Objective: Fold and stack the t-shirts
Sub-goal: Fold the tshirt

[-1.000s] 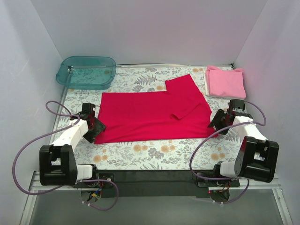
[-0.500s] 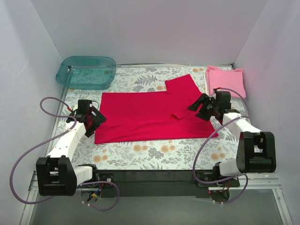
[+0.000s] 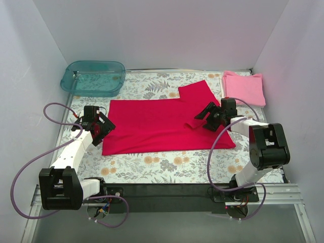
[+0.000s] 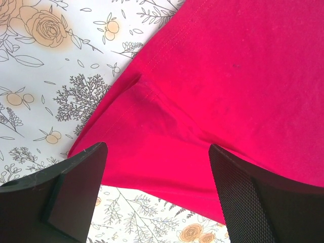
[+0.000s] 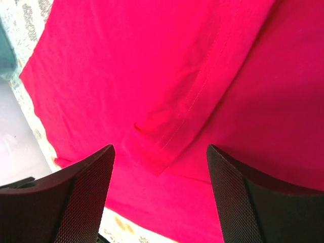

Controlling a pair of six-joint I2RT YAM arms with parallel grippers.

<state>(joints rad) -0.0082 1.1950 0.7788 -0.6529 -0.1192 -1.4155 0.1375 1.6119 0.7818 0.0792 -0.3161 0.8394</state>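
the red t-shirt (image 3: 162, 124) lies spread flat across the middle of the table (image 3: 167, 164), which is covered in a floral print of leaves and orange blossoms. in the top view the shirt's main body forms a wide band from centre left to centre right, with one section reaching toward the upper right and a sleeve folded in over the body right of centre. the pink t-shirt (image 3: 244, 88) sits folded into a neat rectangle in the upper right corner of the table, near the red one's upper right section. a teal tub (image 3: 93, 77) stands in the upper left corner, well apart from both shirts. the left gripper (image 4: 157, 152) is at the left of the top view, at the red shirt's left edge; its wrist view shows the two black fingers (image 4: 76, 187) spread wide with nothing between them, above the shirt's hemmed border, where a seam runs diagonally and the floral cloth shows at the left and along the bottom. the right gripper (image 5: 161, 149) is right of centre in the top view, over the folded sleeve; its jaws too stand apart and empty, and its wrist view shows the stitched sleeve hem running diagonally through the middle of the frame, lying on red fabric. whether either gripper's fingertips touch the fabric cannot be told. a purple cable (image 3: 30, 167) loops beside the left arm.
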